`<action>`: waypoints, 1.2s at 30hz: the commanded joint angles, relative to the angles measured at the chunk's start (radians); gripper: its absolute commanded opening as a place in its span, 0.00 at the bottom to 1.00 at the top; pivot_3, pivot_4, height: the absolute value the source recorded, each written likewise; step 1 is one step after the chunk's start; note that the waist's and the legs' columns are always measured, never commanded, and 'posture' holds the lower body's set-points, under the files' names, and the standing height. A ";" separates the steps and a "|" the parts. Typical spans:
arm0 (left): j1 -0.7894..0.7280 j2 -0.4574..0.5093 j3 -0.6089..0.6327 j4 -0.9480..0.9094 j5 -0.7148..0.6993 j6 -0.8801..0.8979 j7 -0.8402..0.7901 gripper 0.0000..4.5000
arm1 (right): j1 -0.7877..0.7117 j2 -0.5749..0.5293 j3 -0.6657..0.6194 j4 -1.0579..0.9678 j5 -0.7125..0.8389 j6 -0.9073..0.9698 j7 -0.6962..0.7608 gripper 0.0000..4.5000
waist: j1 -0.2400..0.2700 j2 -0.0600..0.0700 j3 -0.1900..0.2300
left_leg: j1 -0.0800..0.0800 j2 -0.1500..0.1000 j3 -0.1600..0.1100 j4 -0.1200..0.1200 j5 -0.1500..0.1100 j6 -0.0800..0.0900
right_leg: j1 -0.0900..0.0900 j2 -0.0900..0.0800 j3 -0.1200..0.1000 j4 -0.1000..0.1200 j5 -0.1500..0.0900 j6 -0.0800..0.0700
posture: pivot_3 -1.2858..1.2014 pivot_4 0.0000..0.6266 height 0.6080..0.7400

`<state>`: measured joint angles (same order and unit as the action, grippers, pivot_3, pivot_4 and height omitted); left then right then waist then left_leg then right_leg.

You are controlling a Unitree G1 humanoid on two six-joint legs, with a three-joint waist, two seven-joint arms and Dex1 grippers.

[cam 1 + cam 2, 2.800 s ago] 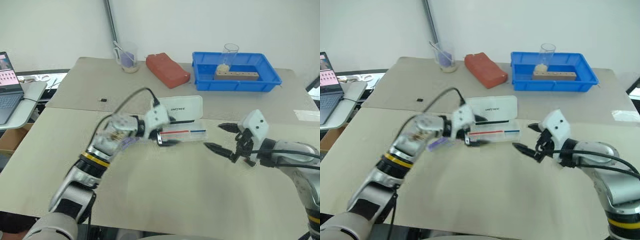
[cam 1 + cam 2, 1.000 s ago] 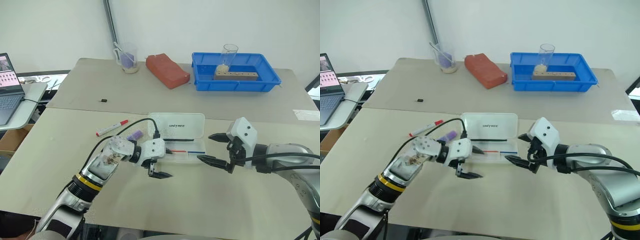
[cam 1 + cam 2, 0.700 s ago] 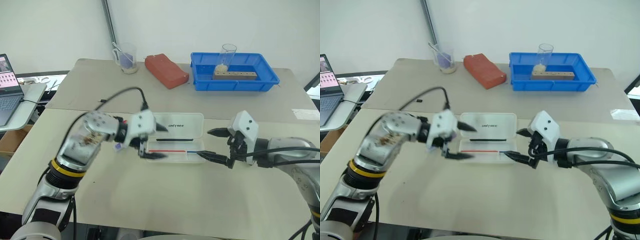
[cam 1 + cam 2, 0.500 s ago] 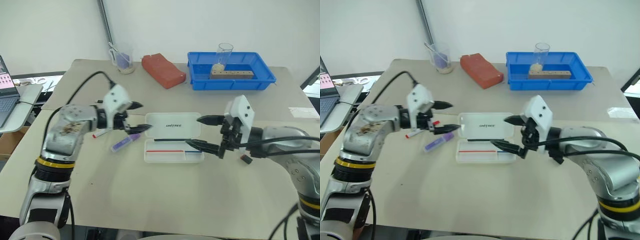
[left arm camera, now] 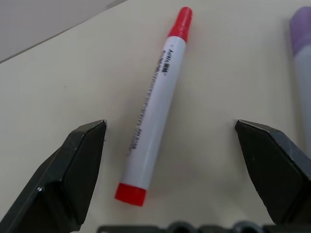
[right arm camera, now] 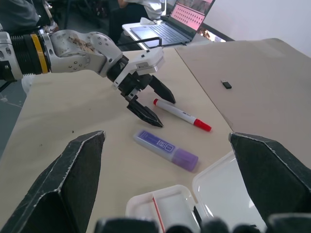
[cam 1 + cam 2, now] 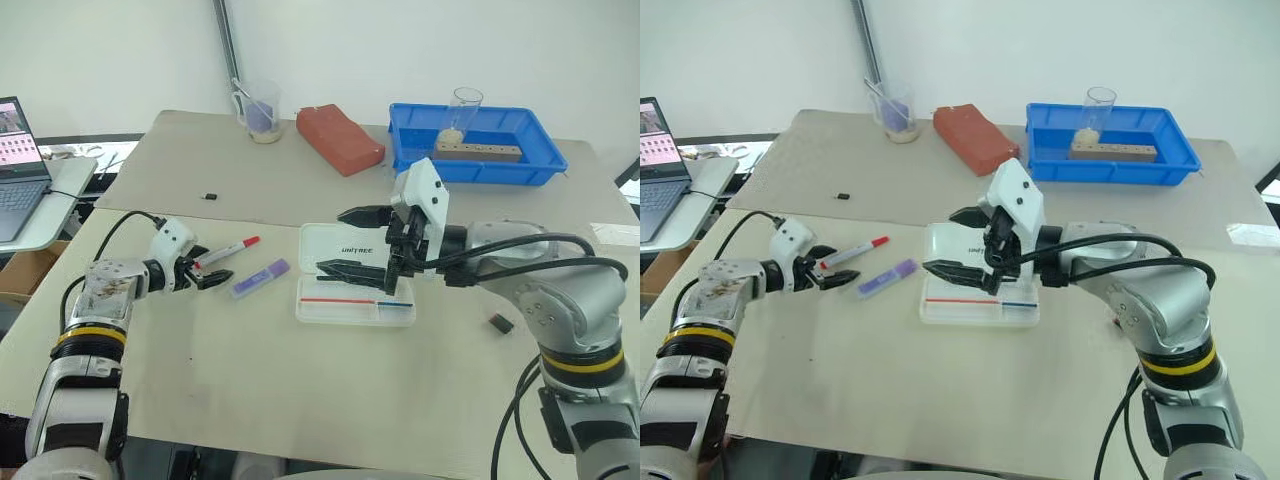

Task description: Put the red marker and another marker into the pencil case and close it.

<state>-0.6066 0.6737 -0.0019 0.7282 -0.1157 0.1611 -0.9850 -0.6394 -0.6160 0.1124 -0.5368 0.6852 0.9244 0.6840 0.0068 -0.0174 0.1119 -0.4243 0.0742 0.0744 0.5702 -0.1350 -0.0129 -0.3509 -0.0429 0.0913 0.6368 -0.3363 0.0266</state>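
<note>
The red marker [image 5: 158, 104], white-barrelled with a red cap, lies on the table left of the pencil case [image 7: 355, 310]. My left gripper [image 7: 212, 268] is open and low at the marker's tail end, one finger either side, touching nothing. The purple marker [image 7: 260, 279] lies between the red marker and the case. The case lies open, its lettered lid [image 7: 352, 246] flat behind the base, which holds a thin red-and-blue strip and a black stick. My right gripper [image 7: 330, 240] hangs open and empty above the case, pointing left.
A blue tray [image 7: 470, 168] with a glass and a wooden block stands at the back right. Beside it lie a red brick-shaped block [image 7: 340, 140] and a plastic cup [image 7: 258, 115]. A laptop [image 7: 20, 170] sits off the left edge. Small black bits [image 7: 207, 197] [image 7: 502, 322] lie on the table.
My left gripper swung left, away from the case, and dropped to the red marker's tail. My right gripper rose and moved left over the open case. The camera view also shifted.
</note>
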 commanded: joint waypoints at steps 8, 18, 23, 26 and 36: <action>-0.025 0.007 0.016 0.085 0.003 -0.066 -0.026 0.03 | -0.004 -0.032 -0.028 -0.017 -0.022 -0.031 0.033 1.00 | -0.009 0.001 -0.001 | 0.002 0.001 0.000 0.000 0.000 0.000 | -0.001 0.002 0.000 0.006 -0.001 -0.001 | 0.52 0.24 1.00; -0.036 0.058 0.102 -0.550 -0.182 0.238 -0.015 0.04 | 0.199 -0.180 -0.120 -0.075 -0.062 -0.062 0.068 1.00 | -0.002 -0.003 0.000 | -0.001 0.001 0.000 0.001 0.000 0.000 | 0.000 0.001 -0.001 0.005 -0.001 -0.001 | 0.52 0.24 1.00; -0.057 0.031 -0.068 -0.816 -0.196 0.301 -0.100 0.04 | 0.376 -0.266 -0.179 -0.120 -0.072 -0.082 0.098 1.00 | 0.001 0.001 -0.003 | 0.002 -0.001 0.000 0.001 0.000 0.000 | 0.004 0.001 0.001 0.004 -0.001 0.000 | 0.52 0.24 1.00; -0.053 -0.040 -0.198 -0.830 -0.143 0.253 -0.111 0.04 | 0.435 -0.281 -0.203 -0.134 -0.075 -0.081 0.091 1.00 | -0.014 0.001 -0.002 | 0.003 -0.003 -0.003 0.001 0.000 0.000 | 0.007 0.002 0.004 0.004 -0.002 0.000 | 0.52 0.24 1.00; -0.054 -0.171 -0.413 -0.604 0.052 0.056 -0.113 0.04 | 0.464 -0.212 -0.191 -0.178 -0.080 -0.050 -0.028 1.00 | -0.022 -0.001 -0.001 | 0.002 -0.006 -0.014 0.002 0.000 0.000 | 0.007 0.007 0.005 0.004 -0.002 0.001 | 0.52 0.24 1.00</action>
<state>-0.6518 0.5070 -0.4163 0.1273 -0.0767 0.2441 -1.1046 -0.1737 -0.8317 -0.0591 -0.6803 0.6063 0.8773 0.6698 -0.0150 -0.0181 0.1112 -0.4227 0.0675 0.0607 0.5726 -0.1346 -0.0124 -0.3442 -0.0363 0.0968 0.6403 -0.3381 0.0272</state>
